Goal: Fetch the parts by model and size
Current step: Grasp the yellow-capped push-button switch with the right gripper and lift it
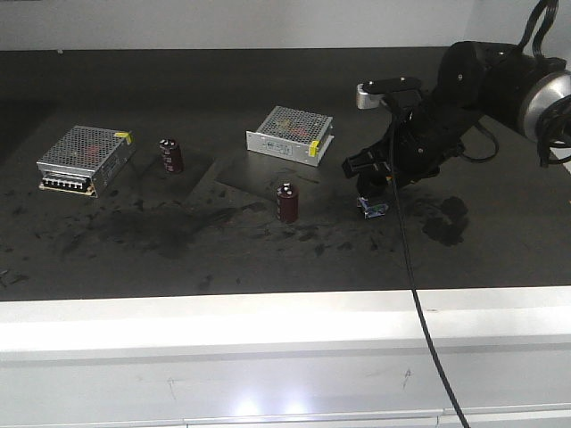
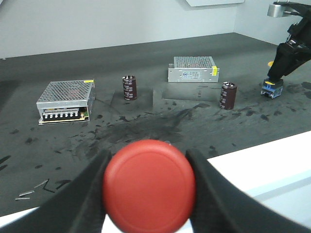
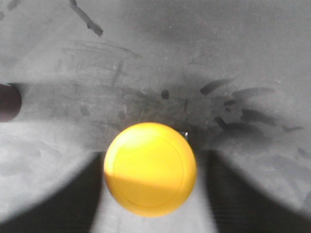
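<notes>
Left gripper (image 2: 146,194) clamps a glossy red-capped switch (image 2: 149,184); right gripper (image 3: 150,174) pinches a yellow-capped switch (image 3: 150,167) on the smudged black tabletop (image 1: 178,241), pale wall (image 2: 97,24) behind.

The label (image 2: 189,74) on the far power supply box (image 2: 194,62) is too small to read.

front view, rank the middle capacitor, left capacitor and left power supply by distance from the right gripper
1. middle capacitor, just left of the right gripper
2. left capacitor, farther left
3. left power supply, far left
</notes>
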Tool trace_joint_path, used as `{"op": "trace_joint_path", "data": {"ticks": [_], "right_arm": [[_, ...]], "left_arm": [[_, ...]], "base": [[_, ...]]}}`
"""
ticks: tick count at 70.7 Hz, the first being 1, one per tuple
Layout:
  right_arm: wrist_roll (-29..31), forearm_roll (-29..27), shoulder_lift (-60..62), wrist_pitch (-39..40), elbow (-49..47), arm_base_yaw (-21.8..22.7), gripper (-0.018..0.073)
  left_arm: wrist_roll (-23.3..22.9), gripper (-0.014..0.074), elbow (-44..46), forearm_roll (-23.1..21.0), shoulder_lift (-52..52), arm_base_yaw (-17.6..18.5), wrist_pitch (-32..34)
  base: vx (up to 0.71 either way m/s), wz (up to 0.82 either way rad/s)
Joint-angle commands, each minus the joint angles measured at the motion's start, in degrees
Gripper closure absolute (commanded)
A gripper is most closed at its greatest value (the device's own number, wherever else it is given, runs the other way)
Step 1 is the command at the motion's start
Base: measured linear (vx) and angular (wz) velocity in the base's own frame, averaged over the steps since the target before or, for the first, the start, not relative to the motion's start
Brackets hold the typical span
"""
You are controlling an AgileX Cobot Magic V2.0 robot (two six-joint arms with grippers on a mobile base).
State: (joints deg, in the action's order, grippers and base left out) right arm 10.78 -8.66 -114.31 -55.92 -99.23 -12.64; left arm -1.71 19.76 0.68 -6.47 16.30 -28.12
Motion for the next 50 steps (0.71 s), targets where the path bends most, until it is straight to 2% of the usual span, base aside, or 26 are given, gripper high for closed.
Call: {"op": "trace_joint_path", "data": {"ticks": [1,5,7,18,35,50], "right_arm": [[0.0,-0.5,4.3,3.1,-1.9,-0.1,0.0406],[0.0,-0.5,5.6,3.4,-1.9,0.1,0.0540],[0.1,-0.5,6.2,3.4,-1.9,0.1,0.0576],[0.2,-0.5,12.8,7.9,2.1,0.3,0.0570],[0.3,-0.5,27.9,26.1,20.8,0.3,0.0569],[2.1,-0.5,42.1,35.9,35.7,0.2,0.0569]], "left_arm": [[-0.1,0.0603,1.5,0.0,-0.6,0.3,5.2],[-0.1,0.0603,1.5,0.0,-0.6,0.3,5.2],[-0.1,0.0603,1.5,0.0,-0.6,0.3,5.2],[-0.1,0.0603,1.5,0.0,-0.6,0.3,4.4],[-0.1,0.0603,1.5,0.0,-0.6,0.3,4.3],[-0.1,0.0603,1.5,0.0,-0.6,0.3,4.3]], "base": [[0.00,0.00],[0.00,0.00],[0.00,0.00],[0.00,0.00],[0.00,0.00],[0.00,0.00]]}}
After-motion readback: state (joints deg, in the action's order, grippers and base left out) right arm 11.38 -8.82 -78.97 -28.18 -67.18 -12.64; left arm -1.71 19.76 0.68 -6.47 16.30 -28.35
